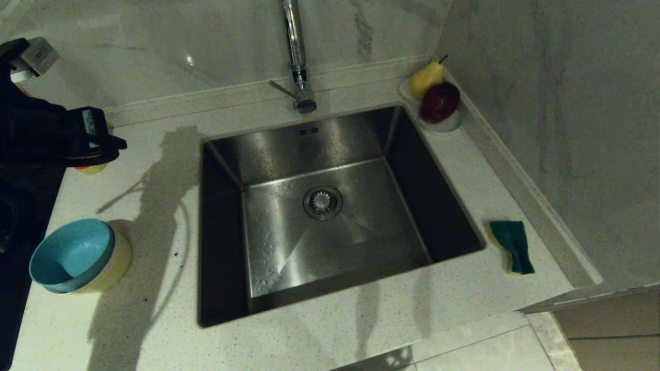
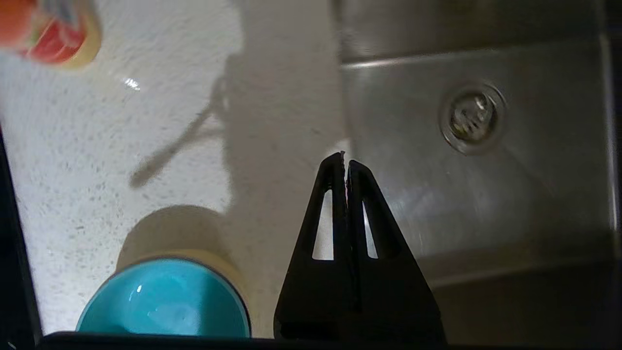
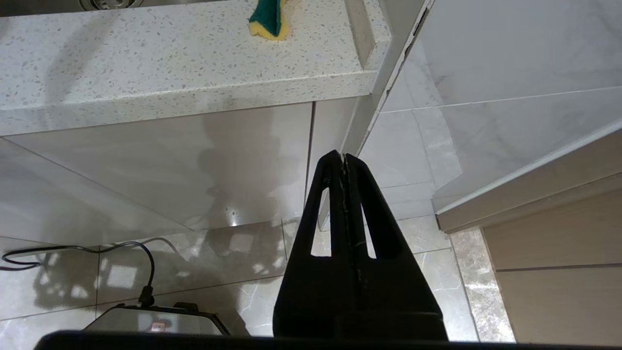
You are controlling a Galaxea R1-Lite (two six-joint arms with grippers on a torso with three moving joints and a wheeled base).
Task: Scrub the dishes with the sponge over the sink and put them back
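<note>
A light blue bowl [image 1: 72, 255] sits nested in a yellow bowl [image 1: 117, 257] on the counter left of the sink [image 1: 361, 226]; the left wrist view shows this blue bowl [image 2: 165, 304] as well. The green-and-yellow sponge [image 1: 511, 246] lies on the counter right of the sink, and its end [image 3: 268, 19] shows in the right wrist view. My left gripper [image 1: 119, 143] hovers above the counter at the far left, behind the bowls, shut and empty [image 2: 345, 158]. My right gripper [image 3: 344, 156] hangs shut and empty beyond the counter's front edge.
A tall orange-red and pale yellow bottle stands mostly hidden under my left arm. The chrome faucet [image 1: 296, 56] rises behind the sink. A white dish with a pear and a red apple [image 1: 438, 100] stands back right. A black hob [image 1: 15, 216] borders the counter's left.
</note>
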